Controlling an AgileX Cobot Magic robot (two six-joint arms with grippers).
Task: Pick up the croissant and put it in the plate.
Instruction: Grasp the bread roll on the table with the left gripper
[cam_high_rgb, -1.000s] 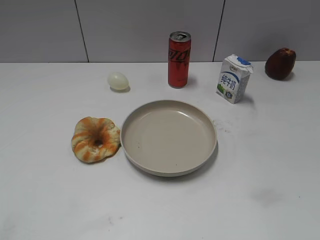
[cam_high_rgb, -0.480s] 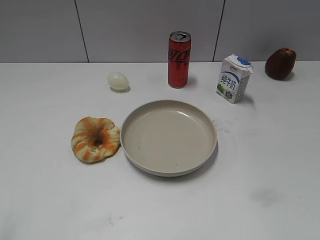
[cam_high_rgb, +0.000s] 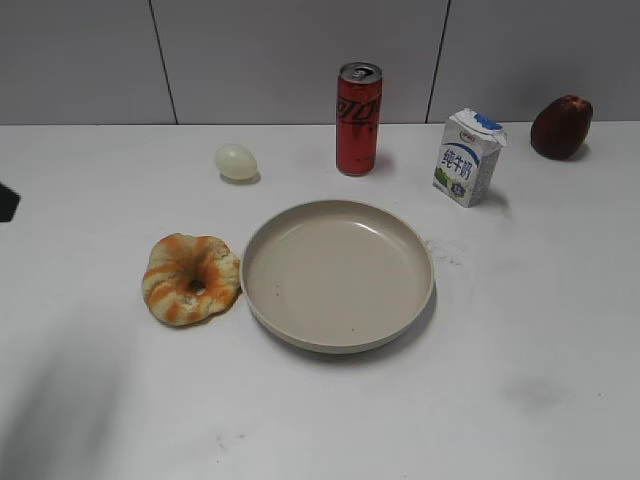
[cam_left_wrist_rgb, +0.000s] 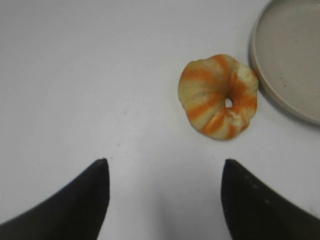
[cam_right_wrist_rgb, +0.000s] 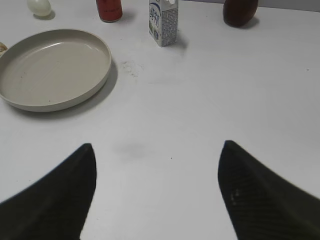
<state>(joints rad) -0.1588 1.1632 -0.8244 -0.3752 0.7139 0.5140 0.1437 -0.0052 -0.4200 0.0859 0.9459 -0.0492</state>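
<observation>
A white table runs back to a grey panelled wall. The croissant lies on it, touching the left rim of the plate. Farther back stand an egg, red can, milk carton and dark fruit. The left gripper hovers near the croissant, jaws wide, empty. The right gripper is likewise spread, empty.

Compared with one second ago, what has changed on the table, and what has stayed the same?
A dark part of the left arm has come into the exterior view at the left edge, and a soft shadow now lies on the table at lower left. Nothing was taken hold of. The croissant, plate, egg, can, milk carton and dark red fruit stayed put.
</observation>
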